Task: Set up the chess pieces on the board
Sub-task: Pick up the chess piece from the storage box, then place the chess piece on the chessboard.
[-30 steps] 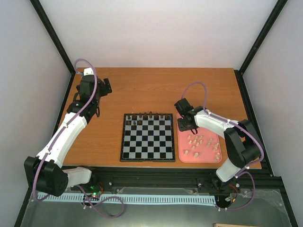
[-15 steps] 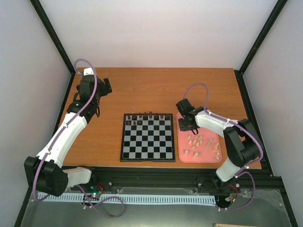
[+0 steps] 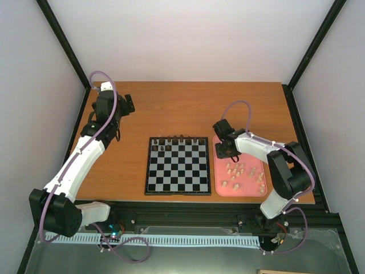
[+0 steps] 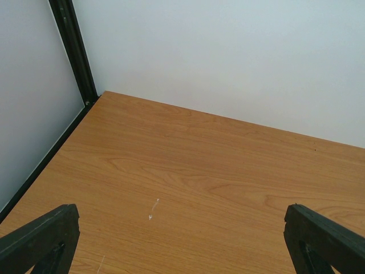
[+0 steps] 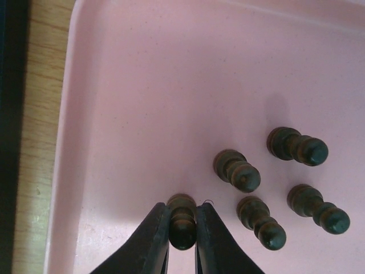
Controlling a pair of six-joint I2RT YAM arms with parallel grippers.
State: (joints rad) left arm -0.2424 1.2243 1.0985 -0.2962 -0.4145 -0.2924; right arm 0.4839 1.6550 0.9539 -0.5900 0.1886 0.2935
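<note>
In the right wrist view, my right gripper (image 5: 183, 227) is shut on a dark pawn (image 5: 182, 205) that stands on the pink tray (image 5: 142, 85), one finger on each side of it. Several other dark pawns (image 5: 236, 170) stand just to its right. From above, the right gripper (image 3: 223, 149) is over the tray's far left corner, beside the board (image 3: 178, 165). A few dark chess pieces (image 3: 174, 139) stand along the board's far edge. Pale pieces (image 3: 239, 174) lie in the tray's middle. My left gripper (image 3: 126, 105) hangs open over bare table at the far left, holding nothing.
The pink tray (image 3: 254, 191) lies directly right of the board, its rim close to the board's border. Black frame posts (image 4: 74, 51) and white walls close in the table's far left corner. The left fingers (image 4: 40, 240) show at the bottom corners of the left wrist view.
The right gripper's jaws have closed in on the dark pawn, and the arm has settled slightly lower in the tray. The left arm has not moved.
</note>
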